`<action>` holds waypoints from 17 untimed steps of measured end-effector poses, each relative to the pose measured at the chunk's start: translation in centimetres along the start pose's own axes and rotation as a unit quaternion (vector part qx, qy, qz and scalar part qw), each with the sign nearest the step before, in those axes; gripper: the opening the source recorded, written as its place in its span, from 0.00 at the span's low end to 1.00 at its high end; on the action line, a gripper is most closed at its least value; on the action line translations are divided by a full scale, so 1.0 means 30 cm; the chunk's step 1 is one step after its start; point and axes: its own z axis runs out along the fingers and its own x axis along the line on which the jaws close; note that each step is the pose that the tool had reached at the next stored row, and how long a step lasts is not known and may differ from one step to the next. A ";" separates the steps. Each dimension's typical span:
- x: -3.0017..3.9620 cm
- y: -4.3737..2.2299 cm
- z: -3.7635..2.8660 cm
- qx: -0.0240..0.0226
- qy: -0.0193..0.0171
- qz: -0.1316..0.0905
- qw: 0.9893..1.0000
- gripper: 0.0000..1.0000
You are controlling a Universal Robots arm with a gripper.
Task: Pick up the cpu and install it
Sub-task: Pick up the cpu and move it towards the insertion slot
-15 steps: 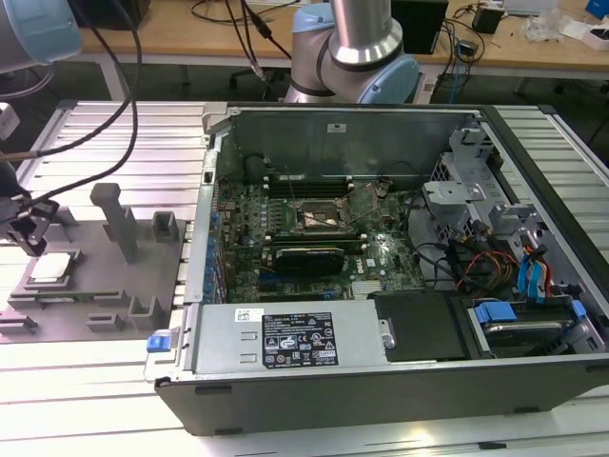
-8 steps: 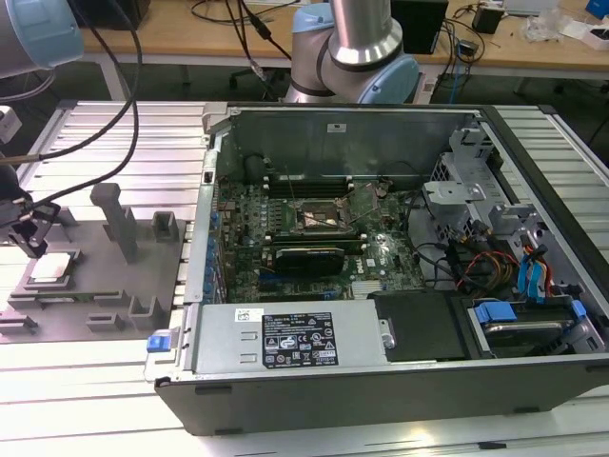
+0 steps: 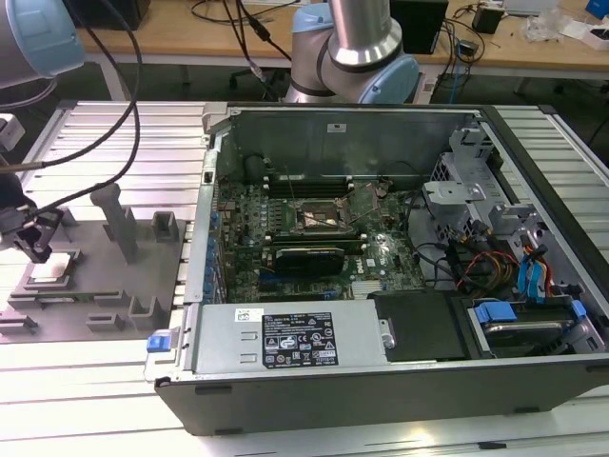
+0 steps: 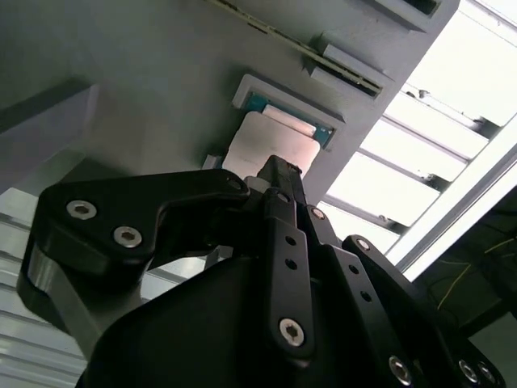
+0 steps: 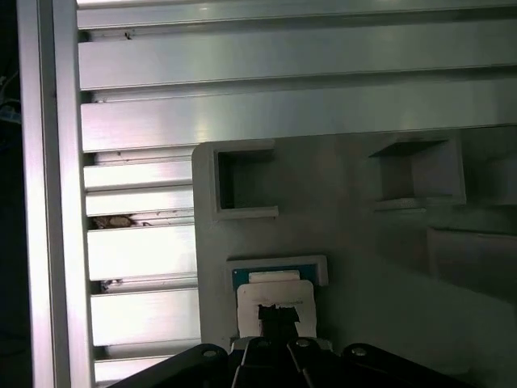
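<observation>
The gripper (image 3: 36,248) hangs over the grey tray (image 3: 105,286) at the exterior view's left, its tip just above the cpu (image 3: 49,270), which lies flat in a tray pocket. Jaws seem pressed together w/o gripping anything, tho contact is hard to judge.

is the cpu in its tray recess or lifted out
In: the cpu lies flat in the grey tray recess, with the gripper right at it.
</observation>
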 end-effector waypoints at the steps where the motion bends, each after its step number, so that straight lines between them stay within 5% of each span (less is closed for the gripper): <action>1: 0.000 -0.001 0.004 0.000 0.000 0.000 1.000 0.11; 8: 0.000 -0.002 0.010 0.000 0.000 0.000 1.000 0.11; 17: 0.000 -0.002 0.010 0.000 0.000 0.000 1.000 0.54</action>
